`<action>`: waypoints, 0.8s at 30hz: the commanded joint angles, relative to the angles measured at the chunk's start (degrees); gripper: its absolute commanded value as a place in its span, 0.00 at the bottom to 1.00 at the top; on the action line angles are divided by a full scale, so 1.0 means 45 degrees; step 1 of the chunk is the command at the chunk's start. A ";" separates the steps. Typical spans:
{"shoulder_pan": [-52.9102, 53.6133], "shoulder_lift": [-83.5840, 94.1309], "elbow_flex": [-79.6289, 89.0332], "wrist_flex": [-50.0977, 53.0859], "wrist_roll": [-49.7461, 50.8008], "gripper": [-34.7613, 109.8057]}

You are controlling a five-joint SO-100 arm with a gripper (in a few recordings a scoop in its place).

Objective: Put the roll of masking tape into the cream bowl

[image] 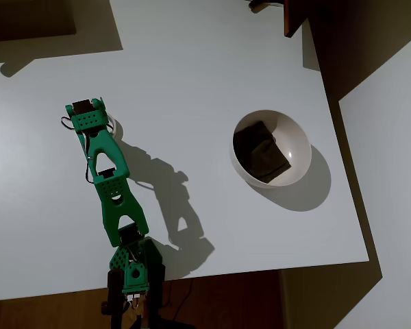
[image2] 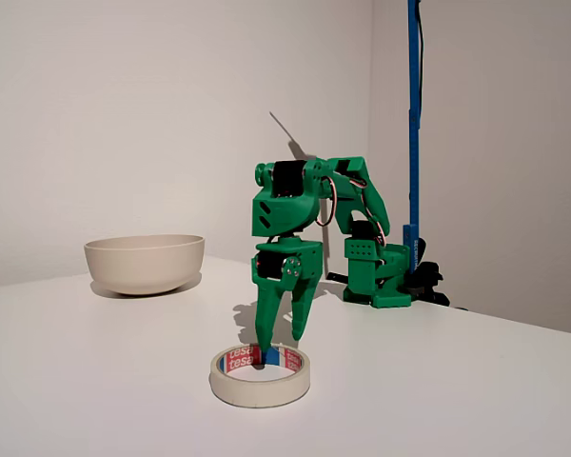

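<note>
I'm at the grasp: my hand (image2: 278, 350) hangs over the tape (image2: 260, 375) on the surface (image2: 457, 400), fingers apart, one inside the ring. Next I'd close on its wall, lift, and carry it to the bowl (image: 298, 140), well apart.

On the roll of masking tape (image2: 260, 377), look at the inner rim in the fixed view: you can read red panels with white lettering that spells "tesa", repeated around the core. Two of these marks are clear on the far inside wall, one to the left of the gripper's (image2: 280, 345) green finger and one to its right. You will find no other legible writing, number or sign, neither in the fixed view nor in the overhead view.
</note>
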 commanded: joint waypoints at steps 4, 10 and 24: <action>-0.0352 0.0098 -0.0723 0.0020 0.0273 0.38; -0.0391 -0.0859 -0.0723 -0.0430 0.0332 0.35; -0.0391 -0.0195 -0.0742 -0.1250 0.0371 0.18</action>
